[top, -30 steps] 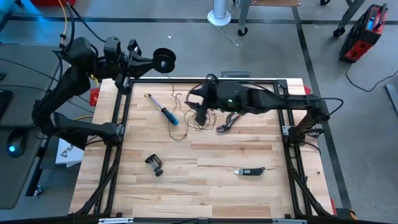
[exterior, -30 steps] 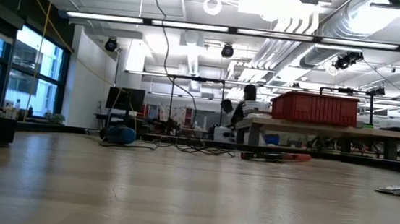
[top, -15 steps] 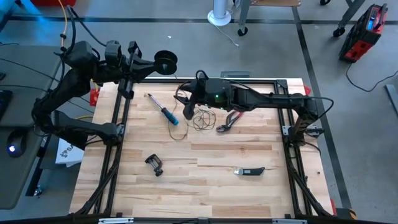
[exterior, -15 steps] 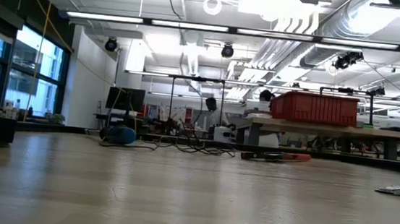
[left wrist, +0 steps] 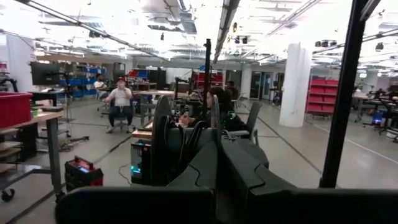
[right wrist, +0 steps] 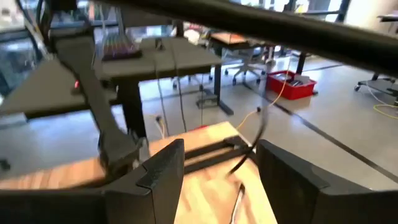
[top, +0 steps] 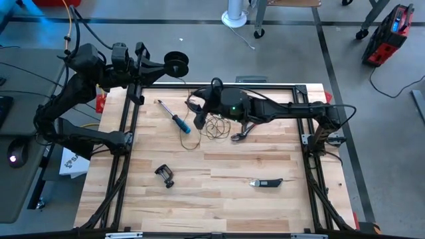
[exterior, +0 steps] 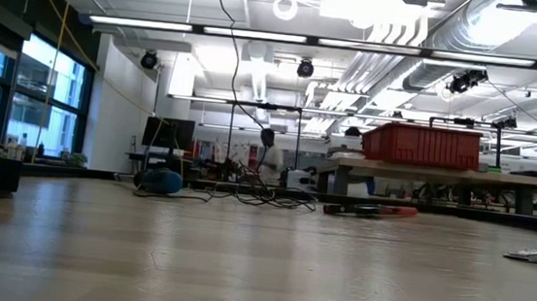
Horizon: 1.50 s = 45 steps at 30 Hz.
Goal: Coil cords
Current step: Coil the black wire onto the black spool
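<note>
Wooden table (top: pixel 219 192) holds the tools. Left gripper (top: pixel 161 65), fingers pressed together on the black reel (top: pixel 176 64), holds it off the table's far-left corner so the thin cord (top: pixel 214 126), piled mid-table, can wind on. Right gripper (top: pixel 199 118), fingers apart, hangs over that pile and has moved left since before.

No readable text, no legible labels or brand marks, no numbers, no signs on any tool, arm or room fixture
</note>
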Each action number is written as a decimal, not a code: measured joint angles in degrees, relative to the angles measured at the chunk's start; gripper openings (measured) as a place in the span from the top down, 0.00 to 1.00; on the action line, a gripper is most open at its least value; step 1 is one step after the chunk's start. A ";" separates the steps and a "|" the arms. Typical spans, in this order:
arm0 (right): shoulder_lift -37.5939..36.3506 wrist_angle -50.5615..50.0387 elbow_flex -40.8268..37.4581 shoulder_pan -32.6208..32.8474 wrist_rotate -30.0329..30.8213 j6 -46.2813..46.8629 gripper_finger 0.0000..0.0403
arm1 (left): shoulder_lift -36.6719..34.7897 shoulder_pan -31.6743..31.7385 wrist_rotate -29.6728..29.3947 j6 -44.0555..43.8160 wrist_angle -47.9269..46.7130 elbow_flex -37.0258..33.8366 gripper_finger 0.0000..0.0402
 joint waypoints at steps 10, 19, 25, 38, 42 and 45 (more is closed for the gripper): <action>-0.16 -0.01 0.02 -2.42 -1.75 6.23 0.52 | -0.09 0.04 -0.75 0.02 0.01 0.00 1.00; 3.00 -2.68 0.02 -3.31 -4.89 7.41 0.52 | -0.09 0.01 -0.70 0.26 0.09 0.00 1.00; 3.48 -3.04 0.00 -2.56 -4.09 7.80 0.53 | -0.09 0.01 -1.43 0.27 0.05 0.00 1.00; 3.15 0.24 0.00 -1.94 -2.50 2.76 0.72 | -0.09 0.01 -1.54 0.04 -0.04 0.00 1.00; 3.15 0.42 0.00 -2.04 -1.56 1.22 0.73 | -0.09 0.01 -1.58 0.04 -0.17 0.00 1.00; 2.48 1.23 0.00 -2.31 -1.12 -0.02 0.73 | -0.09 0.05 -1.91 0.05 -0.26 0.00 1.00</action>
